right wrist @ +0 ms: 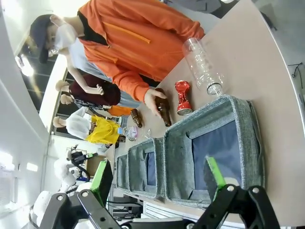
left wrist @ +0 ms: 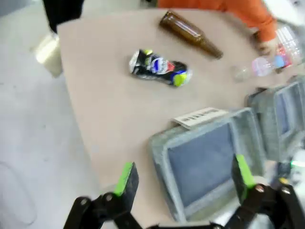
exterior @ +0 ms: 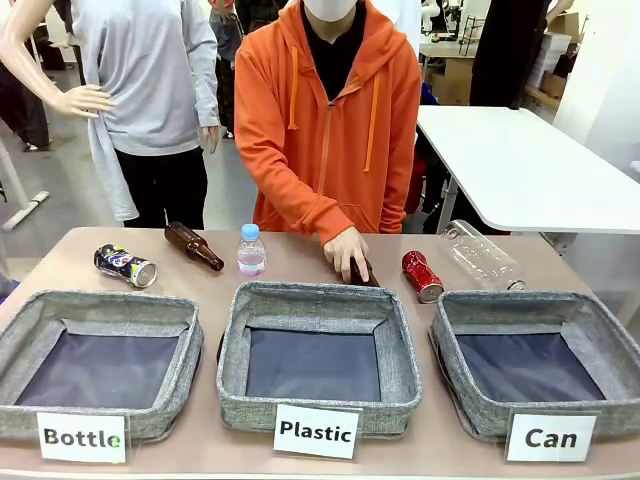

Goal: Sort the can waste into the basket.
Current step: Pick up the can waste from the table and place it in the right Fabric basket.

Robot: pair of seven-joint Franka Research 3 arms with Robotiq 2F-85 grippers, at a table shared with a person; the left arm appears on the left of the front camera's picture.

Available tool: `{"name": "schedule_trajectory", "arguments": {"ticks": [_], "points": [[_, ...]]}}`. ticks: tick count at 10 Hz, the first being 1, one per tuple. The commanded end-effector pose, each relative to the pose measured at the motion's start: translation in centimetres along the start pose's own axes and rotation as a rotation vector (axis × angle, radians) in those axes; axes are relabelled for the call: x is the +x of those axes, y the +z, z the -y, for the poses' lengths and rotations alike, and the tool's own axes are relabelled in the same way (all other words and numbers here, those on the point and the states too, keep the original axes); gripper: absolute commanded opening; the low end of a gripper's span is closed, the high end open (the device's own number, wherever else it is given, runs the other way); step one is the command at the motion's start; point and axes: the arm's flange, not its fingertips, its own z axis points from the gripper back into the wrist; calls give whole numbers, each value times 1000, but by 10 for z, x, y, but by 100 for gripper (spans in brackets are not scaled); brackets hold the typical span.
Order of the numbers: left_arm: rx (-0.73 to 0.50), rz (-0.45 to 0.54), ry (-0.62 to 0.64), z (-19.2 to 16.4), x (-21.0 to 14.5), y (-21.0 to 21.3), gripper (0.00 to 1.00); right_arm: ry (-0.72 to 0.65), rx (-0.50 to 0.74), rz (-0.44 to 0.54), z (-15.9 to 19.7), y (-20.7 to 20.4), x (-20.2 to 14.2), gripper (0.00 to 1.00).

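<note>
Three bins (exterior: 478,408), two cans (exterior: 421,276), four bottles (exterior: 193,245)

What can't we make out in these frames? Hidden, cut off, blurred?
- Front view: a brown bottle is mostly covered by the person's hand.
- Front view: the Can basket has its right side cut off by the picture's edge.
- Left wrist view: blurred, so the print on the blue can is unreadable.
</note>
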Motion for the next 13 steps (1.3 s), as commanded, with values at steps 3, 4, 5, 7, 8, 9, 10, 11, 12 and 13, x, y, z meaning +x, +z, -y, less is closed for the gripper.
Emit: {"name": "schedule_trajectory", "arguments": {"ticks": [3,4,5,7,8,9,10,11,12,13], "points": [[239,46,-67,40,43,-38,100,28,19,12,0,1,3,100],[187,-39,-87,15,39,-50,100,28,19,12,0,1,3,100],[231,2,-102,29,53,-57,100,28,19,12,0,1,3,100],[199,-64,-171,52,67,-116,100,28,19,12,0,1,3,100],[150,-137,-206,45,75,-120,100,28,19,12,0,1,3,100],[229,-50,-127,8,63,-60,100,28,19,12,0,1,3,100],[281,45,2,-51,22,24,100,28,19,12,0,1,3,100],[220,26,-10,-105,-38,87,100,28,19,12,0,1,3,100],[115,72,3,-136,-107,122,100,28,19,12,0,1,3,100],[27,194,8,-140,-156,136,100,28,19,12,0,1,3,100]]}}
